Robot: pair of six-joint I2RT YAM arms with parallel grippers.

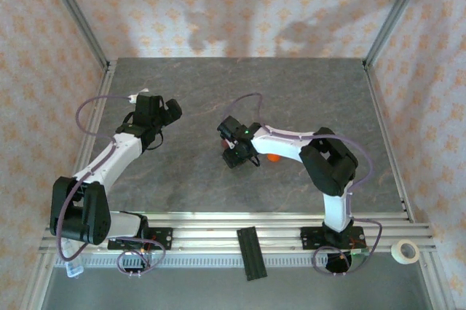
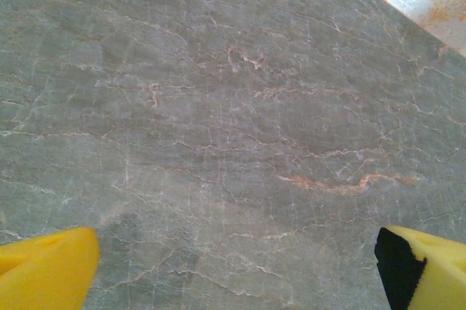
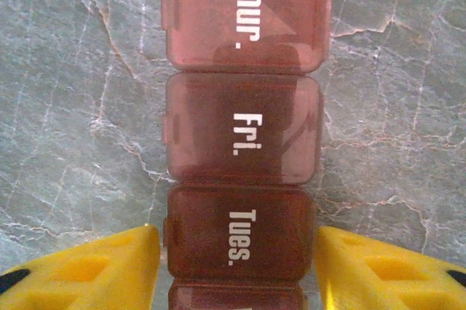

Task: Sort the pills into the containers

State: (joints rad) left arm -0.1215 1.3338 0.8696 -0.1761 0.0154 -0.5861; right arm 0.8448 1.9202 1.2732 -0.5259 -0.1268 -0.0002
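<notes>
Running off the lower edge, containers (image 3: 244, 135) lie on the veined grey desk (image 3: 73, 106): translucent red-brown plastic, rounded-square lids, white day labels. Right jaws are narrow, yellow pads (image 3: 95, 270) flanking the Tues. cell. Pinching it or not, cannot tell. Left jaws stand wide over bare stone.

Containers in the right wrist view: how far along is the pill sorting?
Done: nothing visible; the containers lie with the Thur., Fri. and Tues. lids shut. In hand: the right hand straddles the Tues. compartment; a firm grip can't be confirmed. The left hand hangs open over the table. Left: opening lids and all sorting.
</notes>
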